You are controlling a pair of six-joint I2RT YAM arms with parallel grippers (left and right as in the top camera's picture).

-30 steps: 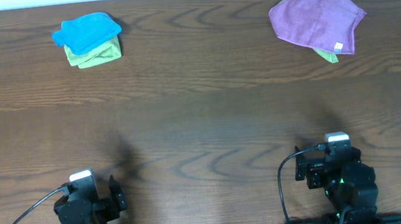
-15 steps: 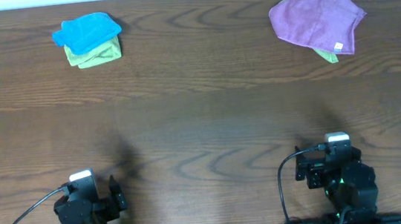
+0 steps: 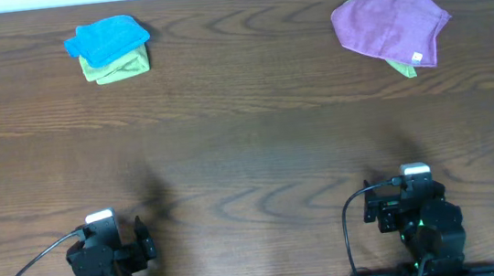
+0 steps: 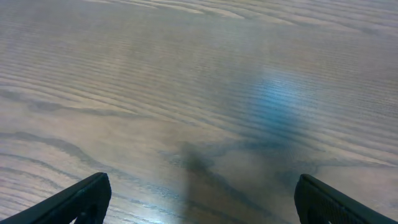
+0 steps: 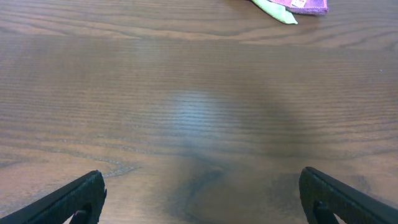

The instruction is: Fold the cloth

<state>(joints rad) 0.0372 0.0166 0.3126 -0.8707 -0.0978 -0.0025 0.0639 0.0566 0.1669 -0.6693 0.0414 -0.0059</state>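
Observation:
The sky-blue cloth (image 3: pixel 106 39) lies folded on top of a lime-green cloth (image 3: pixel 117 69) at the far left of the table. My left gripper (image 4: pixel 199 202) is open and empty over bare wood at the near left edge, far from the cloth; in the overhead view it (image 3: pixel 144 241) sits by the arm base. My right gripper (image 5: pixel 202 199) is open and empty over bare wood at the near right edge, and the overhead view shows its arm base (image 3: pixel 415 208). The cloth is out of both wrist views.
A purple cloth (image 3: pixel 391 20) lies rumpled over another lime-green cloth (image 3: pixel 402 67) at the far right; their near corners show at the top of the right wrist view (image 5: pixel 292 6). The dark wooden table (image 3: pixel 248 147) spans the view.

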